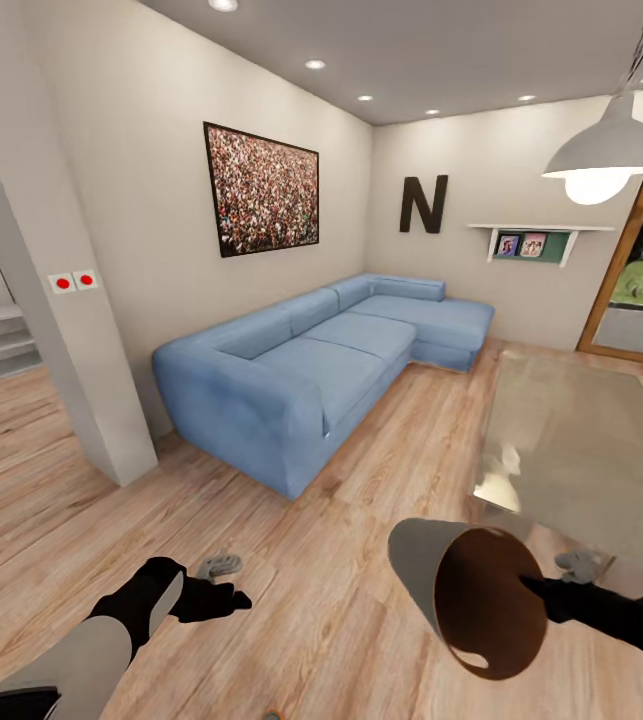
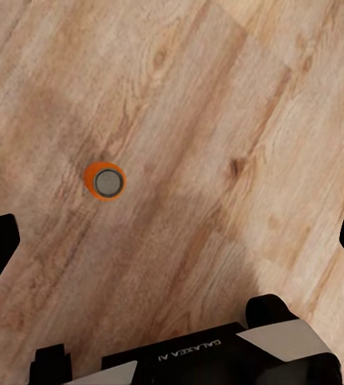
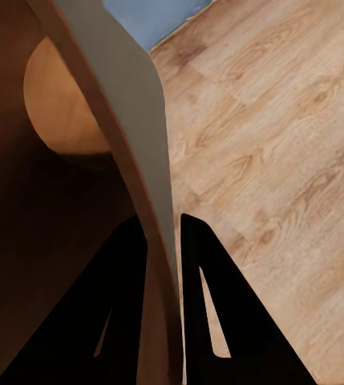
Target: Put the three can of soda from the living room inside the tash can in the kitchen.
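Observation:
An orange can of soda (image 2: 106,180) stands upright on the wood floor, its silver top facing my left wrist camera. My left gripper (image 2: 172,241) hangs open above the floor with the can beyond it, off toward one fingertip. In the head view the left gripper (image 1: 223,588) is low over the floor at lower left. The tash can (image 1: 416,560), pale grey outside and orange-brown inside, is lifted and tilted on its side with its mouth toward the camera. My right gripper (image 1: 553,588) is shut on its rim; the rim wall (image 3: 143,136) runs between the two fingers (image 3: 208,281).
This is the living room. A light blue corner sofa (image 1: 331,370) stands ahead on the left, and a grey low table (image 1: 581,440) ahead on the right. A white pillar (image 1: 51,330) rises at left. A pendant lamp (image 1: 606,150) hangs at upper right.

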Tool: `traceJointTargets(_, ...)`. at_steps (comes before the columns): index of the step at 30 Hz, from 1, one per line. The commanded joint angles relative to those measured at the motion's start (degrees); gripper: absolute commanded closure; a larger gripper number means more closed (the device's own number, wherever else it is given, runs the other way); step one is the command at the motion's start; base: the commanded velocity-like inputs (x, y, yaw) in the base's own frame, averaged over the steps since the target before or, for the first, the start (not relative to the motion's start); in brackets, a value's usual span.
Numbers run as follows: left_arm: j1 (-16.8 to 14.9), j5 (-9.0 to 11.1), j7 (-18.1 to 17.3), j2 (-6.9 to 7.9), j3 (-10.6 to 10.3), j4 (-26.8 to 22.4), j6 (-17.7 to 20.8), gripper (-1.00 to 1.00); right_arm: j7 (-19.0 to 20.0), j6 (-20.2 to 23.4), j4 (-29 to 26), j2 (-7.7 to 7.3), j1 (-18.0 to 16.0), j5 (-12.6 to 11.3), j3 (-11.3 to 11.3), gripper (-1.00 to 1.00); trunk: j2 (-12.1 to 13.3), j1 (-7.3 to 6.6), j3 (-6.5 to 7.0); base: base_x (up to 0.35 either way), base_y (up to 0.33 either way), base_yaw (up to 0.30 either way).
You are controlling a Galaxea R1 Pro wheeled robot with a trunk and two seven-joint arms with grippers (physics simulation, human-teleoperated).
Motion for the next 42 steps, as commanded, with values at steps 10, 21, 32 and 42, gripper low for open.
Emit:
traceJointTargets(10, 0.0, 0.05, 0.12, 0.0, -1.06, 0.0, -0.28, -1.0, 5.16, 16.0, -13.45, -0.4, -3.91, -0.01, 0.28, 1.0, 0.0, 0.0, 0.0, 0.0, 0.0, 0.0)
traceJointTargets(21, 0.28, 0.09, 0.17, -0.7, -1.78, -0.02, -1.47, -1.0, 5.48, 28.28, -14.4, -0.68, -8.76, 5.85, 0.57, 1.0, 0.0, 0.0, 0.0, 0.0, 0.0, 0.0)
traceJointTargets(32, 0.31, 0.13, 0.16, -0.87, -1.91, -0.12, -4.31, -1.0, 5.2, 30.23, -14.64, 0.08, -9.6, 7.85, 0.91, 1.0, 0.0, 0.0, 0.0, 0.0, 0.0, 0.0)
traceJointTargets(42, 0.35, 0.14, 0.13, -0.91, -2.13, -0.1, -5.9, -1.0, 5.1, 30.3, -14.66, 0.14, -9.61, 7.89, 0.78, 1.0, 0.0, 0.0, 0.0, 0.0, 0.0, 0.0)
